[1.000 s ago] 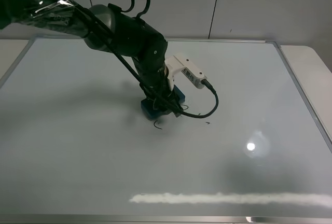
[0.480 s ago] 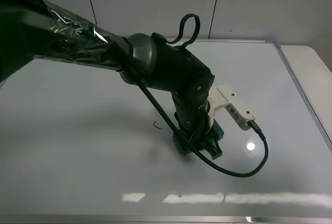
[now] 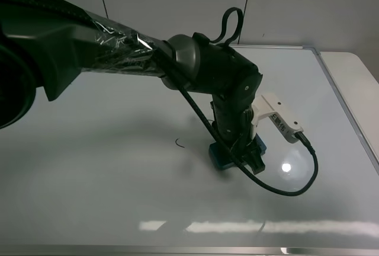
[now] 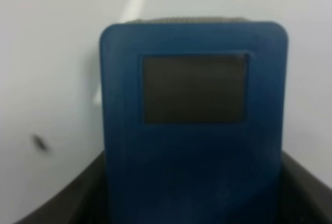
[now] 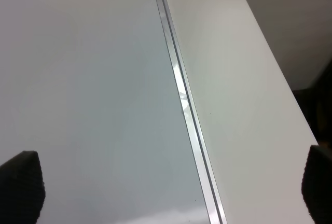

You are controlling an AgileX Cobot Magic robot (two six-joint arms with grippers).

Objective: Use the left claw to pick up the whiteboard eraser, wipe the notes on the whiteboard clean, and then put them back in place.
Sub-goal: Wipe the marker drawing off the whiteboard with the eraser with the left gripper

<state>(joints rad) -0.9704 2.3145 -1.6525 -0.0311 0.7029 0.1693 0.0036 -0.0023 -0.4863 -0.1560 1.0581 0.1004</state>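
Observation:
My left claw (image 3: 238, 156) reaches across the whiteboard (image 3: 89, 179) and is shut on the teal-blue whiteboard eraser (image 3: 220, 157), which rests flat on the board right of centre. In the left wrist view the eraser (image 4: 192, 105) fills the frame between the two dark fingers (image 4: 67, 203). A small black curl of the notes (image 3: 179, 143) lies on the board to the left of the eraser, apart from it. My right gripper (image 5: 168, 187) is open and empty over the board's right edge. It is out of the exterior high view.
The board's silver frame (image 3: 314, 51) runs along the back and right, and also shows in the right wrist view (image 5: 181, 99). A white tabletop (image 3: 355, 72) lies beyond it. Lamp glare (image 3: 286, 167) sits beside the eraser. A black cable (image 3: 296, 188) loops from the wrist module.
My left claw has slid the eraser to the right and toward the front, away from the scribble. A small mark seen a second ago is gone; the curl and another small mark remain.

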